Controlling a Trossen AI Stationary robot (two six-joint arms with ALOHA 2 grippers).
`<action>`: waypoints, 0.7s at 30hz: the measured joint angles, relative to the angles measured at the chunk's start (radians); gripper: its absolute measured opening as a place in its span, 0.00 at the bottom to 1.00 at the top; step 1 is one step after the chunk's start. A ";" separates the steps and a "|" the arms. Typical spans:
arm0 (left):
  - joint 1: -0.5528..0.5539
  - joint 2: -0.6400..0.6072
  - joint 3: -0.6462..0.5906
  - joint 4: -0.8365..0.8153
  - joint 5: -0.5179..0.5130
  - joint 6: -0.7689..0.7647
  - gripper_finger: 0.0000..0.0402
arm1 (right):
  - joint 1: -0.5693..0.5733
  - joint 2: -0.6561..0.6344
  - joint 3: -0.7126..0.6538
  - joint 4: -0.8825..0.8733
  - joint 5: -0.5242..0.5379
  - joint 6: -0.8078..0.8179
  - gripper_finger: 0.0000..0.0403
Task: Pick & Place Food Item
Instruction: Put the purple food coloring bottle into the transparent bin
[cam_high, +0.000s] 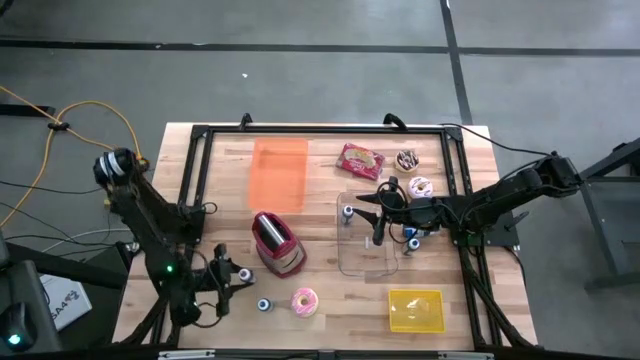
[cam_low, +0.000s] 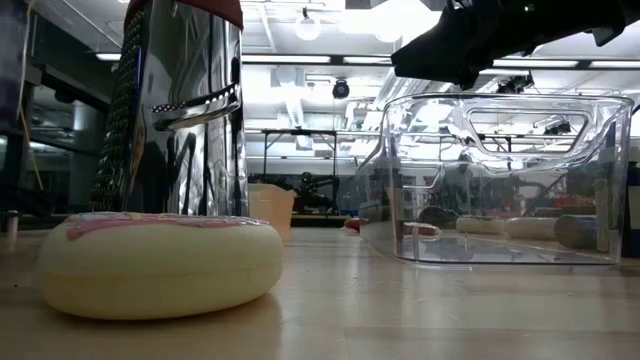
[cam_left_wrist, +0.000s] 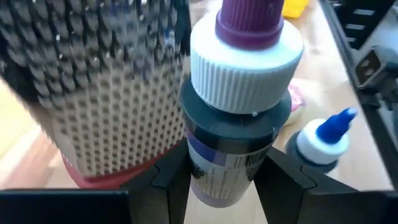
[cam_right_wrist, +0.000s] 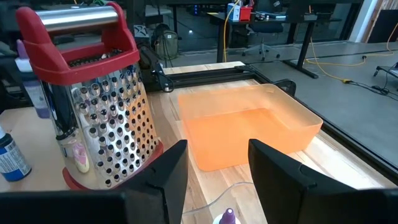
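High view, food: three doughnuts are counted. A pink doughnut (cam_high: 304, 301) lies at lower centre, a second pink one (cam_high: 420, 187) and a chocolate one (cam_high: 406, 160) at upper right, beside a red packet (cam_high: 360, 161).
High view, containers: one orange bin (cam_high: 278, 174) at upper centre, one clear bin (cam_high: 364, 236) at centre, one yellow tray (cam_high: 416, 309) at lower right, one grater (cam_high: 275, 243) left of centre.
High view, arms: the left gripper (cam_high: 238, 274) sits at lower left; the right gripper (cam_high: 372, 212) hangs over the clear bin.
Low view: the near doughnut (cam_low: 160, 262) fills the lower left. It looks light, soft and squashy, so a gentle pinch across the ring's outer edge would probably suit.
Left wrist view: the fingers (cam_left_wrist: 171, 174) are clamped on a purple-capped bottle (cam_left_wrist: 239, 106); a blue-capped bottle (cam_left_wrist: 323, 140) stands at right.
Right wrist view: the fingers (cam_right_wrist: 168, 171) stand partly apart with nothing between them, the grater and orange bin beyond.
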 joint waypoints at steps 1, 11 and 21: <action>0.007 -0.024 0.000 0.000 0.015 0.031 0.36 | 0.000 0.000 0.000 0.000 0.000 0.000 0.39; 0.040 -0.145 0.000 0.064 0.087 0.254 0.36 | 0.000 0.000 0.000 0.000 0.000 0.000 0.39; 0.077 -0.194 0.071 0.140 0.146 0.446 0.36 | 0.000 0.000 0.000 0.000 0.000 0.000 0.39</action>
